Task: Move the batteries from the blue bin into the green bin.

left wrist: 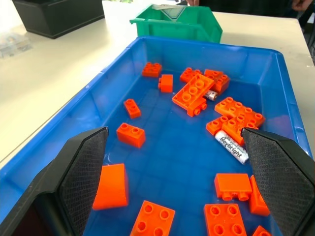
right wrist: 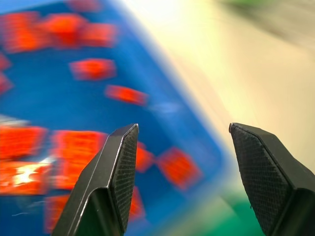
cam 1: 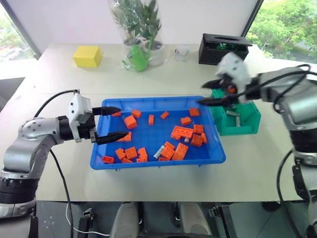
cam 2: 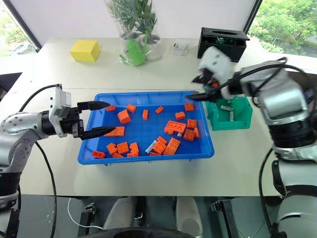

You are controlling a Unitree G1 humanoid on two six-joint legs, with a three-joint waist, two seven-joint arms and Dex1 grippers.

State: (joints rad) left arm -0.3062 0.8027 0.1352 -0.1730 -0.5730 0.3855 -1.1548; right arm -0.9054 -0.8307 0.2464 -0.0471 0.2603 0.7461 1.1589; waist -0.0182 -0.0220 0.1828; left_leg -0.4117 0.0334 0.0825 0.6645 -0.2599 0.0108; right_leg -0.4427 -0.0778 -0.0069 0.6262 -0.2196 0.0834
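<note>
Left gripper (cam 1: 110,124): at the left-centre of the head view, over the blue bin's left edge, fingers apart and holding nothing.
Yellow block (cam 1: 87,56): upper left, on the table, well apart from the bins.
Blue bin (cam 1: 148,103): centre of the frame, scattered with orange bricks (cam 1: 182,132).
Batteries: one (cam 1: 159,152) lies low in the blue bin, just beside a cluster of bricks; its printed label shows in the left wrist view (left wrist: 231,146). Silvery pieces (cam 1: 233,114) lie inside the green bin.
Plant vase (cam 1: 139,34): top centre, behind the blue bin.
Right gripper (cam 1: 216,92): right of centre, above the gap between the two bins, fingers apart, nothing between them.
Green bin (cam 1: 247,124): right, just beside the blue bin.
Black box (cam 1: 222,48): upper right, behind the green bin.
</note>
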